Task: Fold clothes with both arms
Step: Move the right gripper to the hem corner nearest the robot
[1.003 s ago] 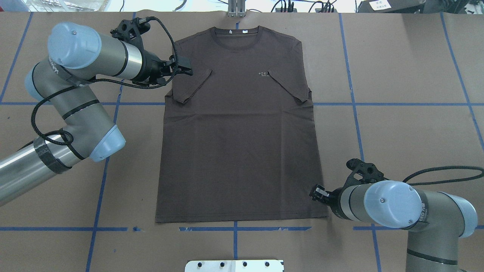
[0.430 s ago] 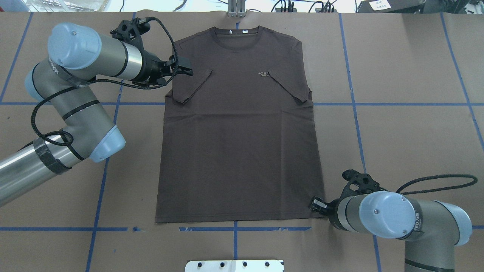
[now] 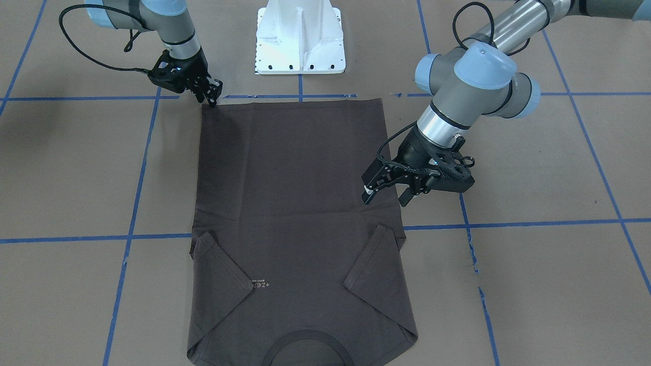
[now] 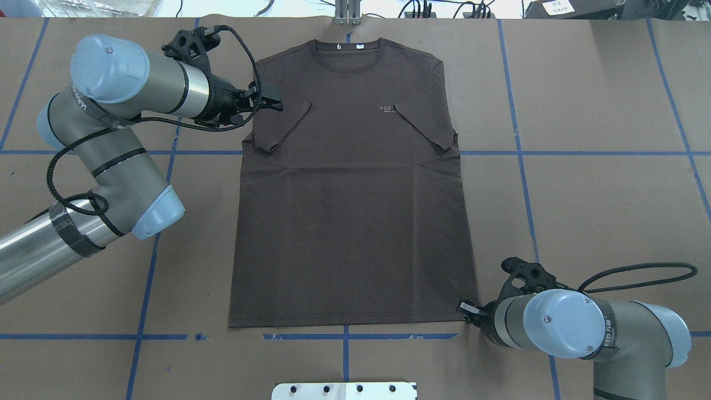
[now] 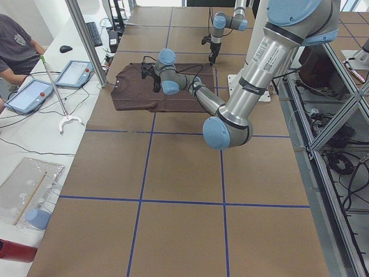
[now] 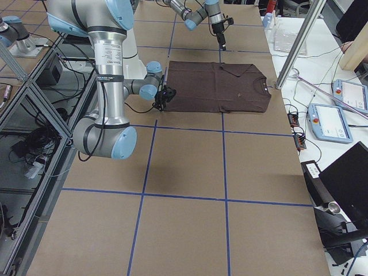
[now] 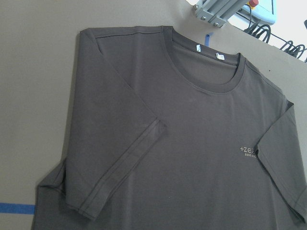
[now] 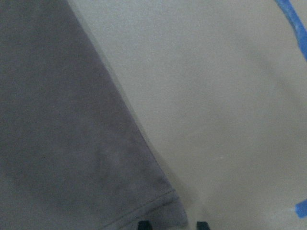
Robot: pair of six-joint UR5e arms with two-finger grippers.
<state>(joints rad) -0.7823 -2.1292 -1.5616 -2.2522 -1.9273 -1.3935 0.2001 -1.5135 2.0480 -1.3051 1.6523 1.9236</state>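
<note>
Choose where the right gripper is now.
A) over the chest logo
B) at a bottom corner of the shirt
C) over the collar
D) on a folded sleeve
B: in the front-facing view, the right gripper points down at a bottom corner of the shirt, and its wrist view shows that corner between the fingertips.

The left arm (image 4: 119,166) is holding its elbow bent, with the left gripper (image 3: 385,199) tilting downward and its jaws standing wide apart, while the right arm (image 4: 627,328) is sitting low, with the right gripper (image 3: 212,96) pointing down, fingertips slightly parted.
</note>
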